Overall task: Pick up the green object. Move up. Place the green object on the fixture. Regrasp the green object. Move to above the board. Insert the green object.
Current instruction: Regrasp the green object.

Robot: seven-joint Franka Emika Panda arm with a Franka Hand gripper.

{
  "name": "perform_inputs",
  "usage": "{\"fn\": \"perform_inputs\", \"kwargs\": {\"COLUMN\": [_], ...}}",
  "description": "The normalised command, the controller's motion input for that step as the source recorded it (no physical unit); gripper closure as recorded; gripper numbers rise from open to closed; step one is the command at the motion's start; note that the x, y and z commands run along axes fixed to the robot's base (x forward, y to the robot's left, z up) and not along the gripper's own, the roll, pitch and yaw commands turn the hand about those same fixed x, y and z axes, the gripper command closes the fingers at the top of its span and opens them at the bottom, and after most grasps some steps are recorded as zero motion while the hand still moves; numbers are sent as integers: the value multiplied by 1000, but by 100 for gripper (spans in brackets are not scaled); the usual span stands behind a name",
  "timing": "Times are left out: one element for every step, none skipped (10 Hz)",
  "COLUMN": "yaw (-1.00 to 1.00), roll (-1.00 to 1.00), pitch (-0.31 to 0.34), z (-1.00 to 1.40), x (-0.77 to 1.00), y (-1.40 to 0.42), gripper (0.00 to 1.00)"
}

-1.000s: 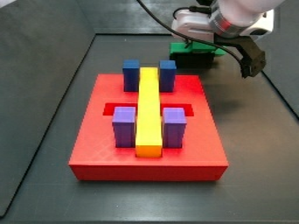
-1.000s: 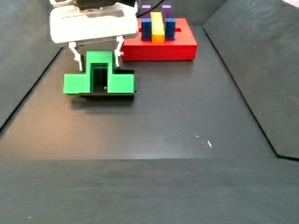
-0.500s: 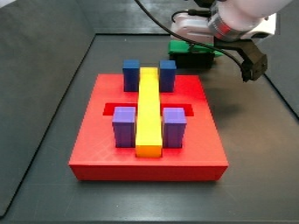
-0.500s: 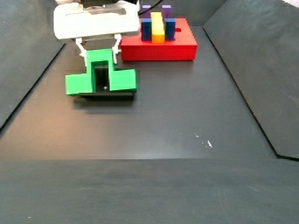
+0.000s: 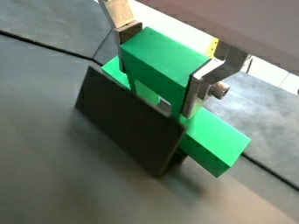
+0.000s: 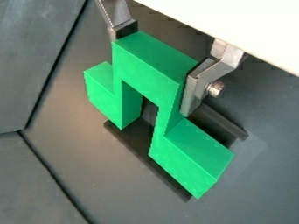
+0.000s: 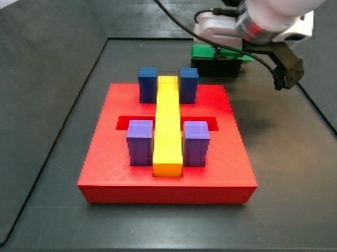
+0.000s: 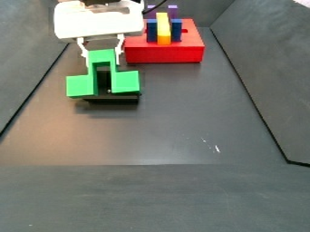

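The green object (image 6: 158,109) sits on the fixture (image 5: 135,122), off the board's far edge and well apart from the board (image 7: 168,148). The tool (image 6: 163,57) straddles the raised centre of the green object; in both wrist views the silver fingers (image 6: 208,77) lie against its two opposite faces with no gap visible, so I judge the tool closed narrow on the piece, though whether it bears load I cannot tell. Judgement on progress: pick-up, lift and placing on the fixture look done; the regrasp is the step in hand. Carrying the piece above the board and inserting it remain. A side view shows the board with blue blocks (image 7: 168,83), purple blocks (image 7: 168,143) and the yellow bar (image 7: 168,123), plus open recesses beside the bar; there the green piece is mostly hidden behind the arm. A side view from the opposite end (image 8: 103,82) shows the piece's wings spread over the fixture and the tool directly over it. Only the wrist views show finger contact; they show nothing of the board.
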Motion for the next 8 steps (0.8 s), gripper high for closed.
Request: {"fn": "perform_inputs", "kwargs": {"yaw": [0, 0, 0, 0, 0, 0, 0, 0], "roll": [0, 0, 0, 0, 0, 0, 0, 0], "pitch": [0, 0, 0, 0, 0, 0, 0, 0], "z": [0, 0, 0, 0, 0, 0, 0, 0], "x": [0, 0, 0, 0, 0, 0, 0, 0], "y": [0, 0, 0, 0, 0, 0, 0, 0], "gripper": [100, 100, 100, 100, 100, 100, 100, 100]}}
